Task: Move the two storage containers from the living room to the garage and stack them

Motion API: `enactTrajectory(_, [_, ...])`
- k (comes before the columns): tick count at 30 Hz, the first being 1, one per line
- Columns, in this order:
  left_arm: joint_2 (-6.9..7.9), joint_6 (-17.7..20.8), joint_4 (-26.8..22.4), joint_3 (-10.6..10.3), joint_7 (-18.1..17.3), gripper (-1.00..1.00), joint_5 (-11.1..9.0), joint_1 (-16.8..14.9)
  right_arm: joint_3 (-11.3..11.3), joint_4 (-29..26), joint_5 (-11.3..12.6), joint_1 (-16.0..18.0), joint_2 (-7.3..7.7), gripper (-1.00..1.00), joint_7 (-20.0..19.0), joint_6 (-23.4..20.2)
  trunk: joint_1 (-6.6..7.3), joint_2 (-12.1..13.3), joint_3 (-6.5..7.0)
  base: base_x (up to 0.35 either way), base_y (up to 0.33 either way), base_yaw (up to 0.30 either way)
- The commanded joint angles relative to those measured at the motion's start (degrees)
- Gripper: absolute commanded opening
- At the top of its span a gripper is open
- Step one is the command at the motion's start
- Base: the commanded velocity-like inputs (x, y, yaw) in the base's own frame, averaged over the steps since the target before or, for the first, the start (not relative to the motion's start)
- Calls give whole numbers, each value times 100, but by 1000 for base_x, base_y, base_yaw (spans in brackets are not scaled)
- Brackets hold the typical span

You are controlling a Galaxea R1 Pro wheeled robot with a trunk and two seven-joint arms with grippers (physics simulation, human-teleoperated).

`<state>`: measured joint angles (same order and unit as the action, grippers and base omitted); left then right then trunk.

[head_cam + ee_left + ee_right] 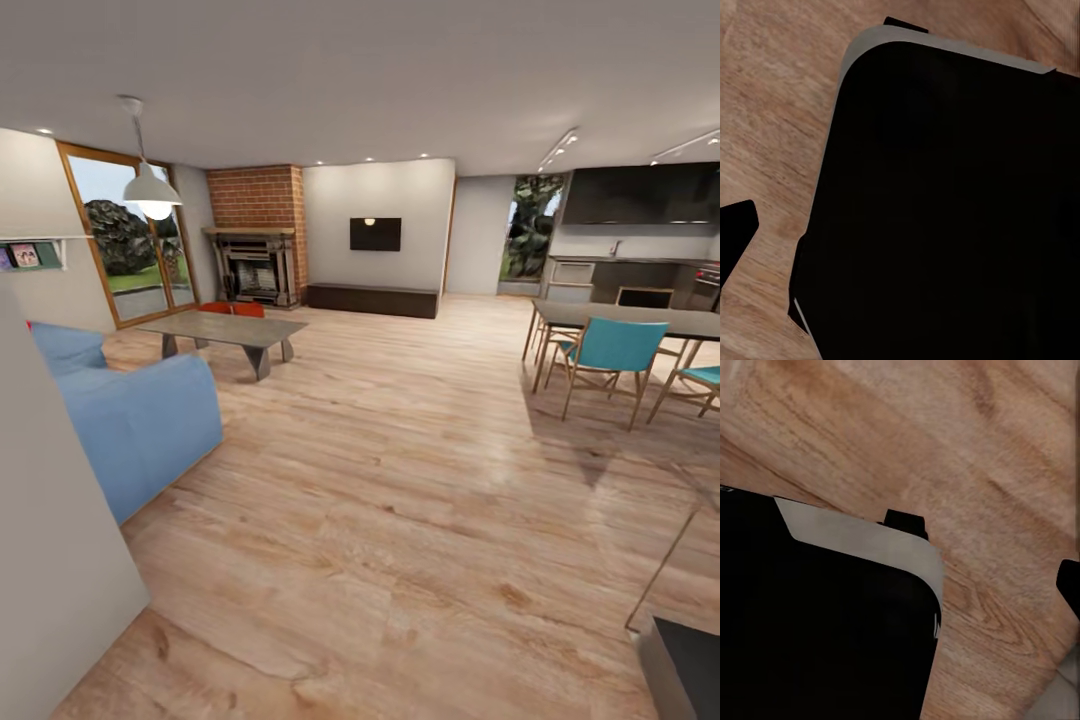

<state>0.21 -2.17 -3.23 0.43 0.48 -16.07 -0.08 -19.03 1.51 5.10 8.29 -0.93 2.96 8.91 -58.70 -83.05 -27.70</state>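
The robot faces down the living room across a light wood plank floor, with the two storage containers far ahead and to the left. They appear as a low red-orange strip just behind the grey coffee table, in front of the dark fireplace under its red brick; at this range they cannot be told apart, nor their long sides made out. A blue sofa sits near on the left, and a dining table with teal chairs stands to the right.

Both wrist cameras look down at plank flooring and the dark, grey-rimmed base of the robot, so whether either gripper stands wide or narrow cannot be told, and nothing suggests either one carries anything.

The coming move is likely a drive forward and left, past the sofa and round the coffee table. Since the containers lie left of centre, the left arm would probably arrive nearer.
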Motion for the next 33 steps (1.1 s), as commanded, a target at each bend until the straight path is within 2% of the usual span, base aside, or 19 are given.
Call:
enactTrajectory(1, [-1,-11,-2,1,5,100,-19,-1,-48,16,53,6,-4,100,12,32,-3,-2,-5,324,0,0])
enactTrajectory(33, [5,-11,1,1,5,100,-37,-1,-48,16,53,6,-4,100,12,32,-3,-2,-5,324,0,0])
